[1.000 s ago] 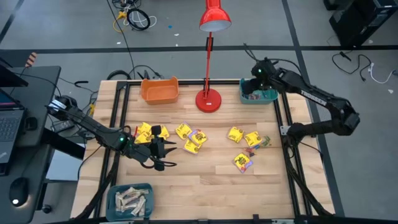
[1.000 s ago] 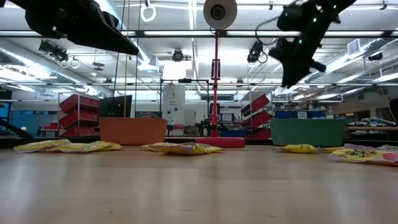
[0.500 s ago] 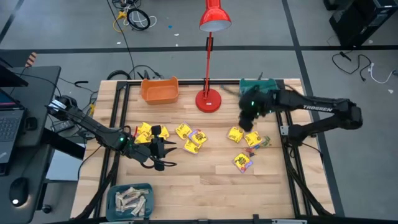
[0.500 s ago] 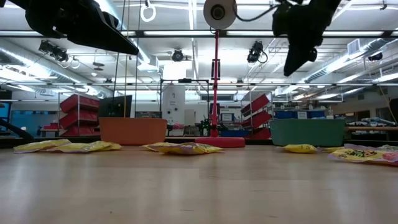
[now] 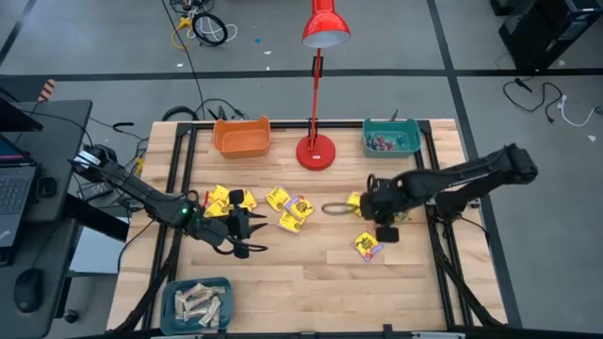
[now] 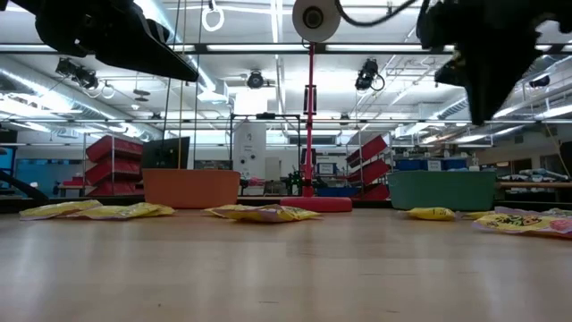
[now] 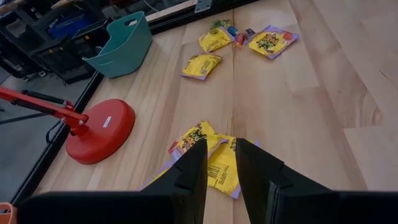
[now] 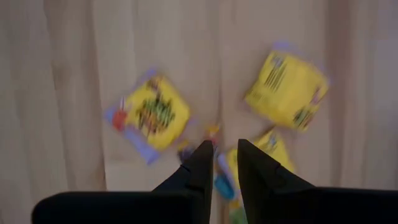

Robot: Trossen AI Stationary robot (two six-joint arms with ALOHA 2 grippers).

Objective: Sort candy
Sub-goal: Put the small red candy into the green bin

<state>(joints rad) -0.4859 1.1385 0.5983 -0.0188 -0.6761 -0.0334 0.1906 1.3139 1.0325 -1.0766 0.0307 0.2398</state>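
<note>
While both dark arms hang over the pale wooden table (image 5: 311, 273), seen from overhead: right gripper (image 5: 375, 209) poised at about three o'clock from the table's centre, above a cluster of yellow square candy packets (image 5: 357, 202) and tiny red and blue sweets (image 8: 217, 177), dark fingers (image 8: 199, 165) set narrowly apart with only a slim gap and nothing gripped. Left gripper (image 5: 247, 230) held at about nine o'clock, just beside a second group of yellow packets (image 5: 231, 201), fingers (image 7: 193, 168) likewise close together around a thin gap, empty, pointing across two overlapping yellow wrappers (image 7: 211, 155) towards the right side of the table. More yellow packets (image 5: 290, 209) lying near the centre, and one lone packet with a purple edge (image 5: 368, 246) at about five o'clock. Orange plastic bin (image 5: 242, 137) at eleven o'clock; teal plastic bin (image 5: 392, 138) at one o'clock with small coloured pieces inside; another teal bin (image 5: 198, 303) at seven o'clock filled with pale beige bars (image 5: 200, 299). Red desk lamp (image 5: 325, 24) standing at twelve o'clock.
</note>
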